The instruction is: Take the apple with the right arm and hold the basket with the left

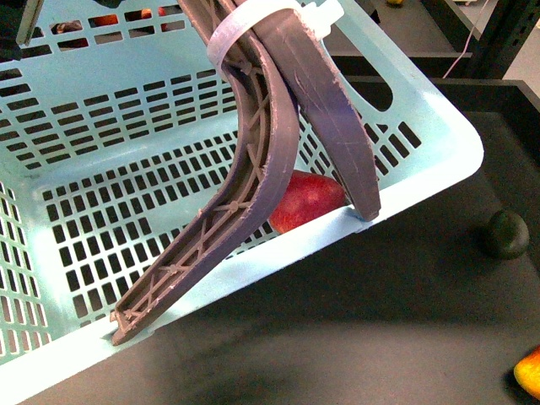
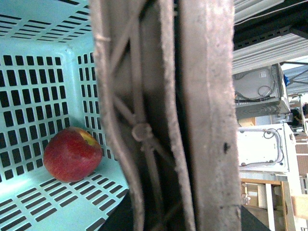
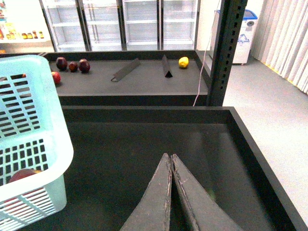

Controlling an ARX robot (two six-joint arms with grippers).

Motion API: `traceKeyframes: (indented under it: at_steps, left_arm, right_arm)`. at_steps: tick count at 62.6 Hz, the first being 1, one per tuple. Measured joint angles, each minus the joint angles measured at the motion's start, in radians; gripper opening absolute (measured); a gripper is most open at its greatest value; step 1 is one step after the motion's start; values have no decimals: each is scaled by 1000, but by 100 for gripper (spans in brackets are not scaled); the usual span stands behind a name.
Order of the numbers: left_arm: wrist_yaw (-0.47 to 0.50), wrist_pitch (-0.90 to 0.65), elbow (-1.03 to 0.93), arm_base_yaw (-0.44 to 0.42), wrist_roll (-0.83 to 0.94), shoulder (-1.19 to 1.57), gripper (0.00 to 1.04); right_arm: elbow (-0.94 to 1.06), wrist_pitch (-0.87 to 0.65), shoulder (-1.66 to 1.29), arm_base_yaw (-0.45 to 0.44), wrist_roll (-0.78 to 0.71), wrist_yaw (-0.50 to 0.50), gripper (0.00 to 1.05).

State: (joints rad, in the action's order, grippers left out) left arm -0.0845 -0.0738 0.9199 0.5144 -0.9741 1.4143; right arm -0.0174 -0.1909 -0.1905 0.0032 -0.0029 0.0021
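**Basket** [image 1: 101, 110]: is filling the left and centre of the front view. It is sitting tilted, its near rim running from lower left up to centre right.

**Apple** [image 1: 308, 201]: is lying inside the basket on the slotted floor, against the near wall, at the centre of the front view. It is partly hidden behind grey fingers. In the left wrist view it is showing at lower left, blush side up.

**Left gripper** [image 1: 246, 268]: is reaching down the middle of the front view, both fingertips meeting the near rim. There the tips are looking well apart, while the left wrist view is showing only a slit between the fingers. Whether it is clamping the rim cannot be told.

**Right gripper** [image 3: 169, 156]: is hanging at the bottom centre of the right wrist view over the black tray [image 3: 144, 144]. Its fingers are pressed together on nothing, and the basket is sitting apart at that frame's left edge.

**Green fruit** [image 1: 506, 234]: is resting on the tray at the right edge of the front view.

**Orange fruit** [image 1: 529, 371]: is showing at the lower right corner of the front view.

**Step in hand**: the apple is already sitting in the basket, so the pick is judged done. The left arm's hold on the basket is the part being worked.

**Next move**: is calling for a sure pinch on the rim wall and a level basket, so the apple is not rolling. The right arm should be staying clear of the rim
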Motion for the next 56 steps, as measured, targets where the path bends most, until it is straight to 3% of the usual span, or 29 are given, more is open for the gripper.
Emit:
traceKeyframes:
  at_steps: [5, 12, 27, 47, 56]
  left_arm:
    - [0, 0, 0, 0, 0, 0, 15]
    - [0, 0, 0, 0, 0, 0, 15]
    - [-1, 0, 0, 0, -2, 0, 15]
    - [6, 0, 0, 0, -2, 0, 15]
    - [338, -51, 0, 5, -249, 6, 15]
  right_arm:
    - [0, 19, 20, 0, 0, 0, 2]
    - [0, 179, 156, 0, 0, 0, 2]
    - [0, 190, 183, 0, 0, 0, 4]
    - [0, 190, 184, 0, 0, 0, 57]
    - [0, 190, 184, 0, 0, -2, 81]
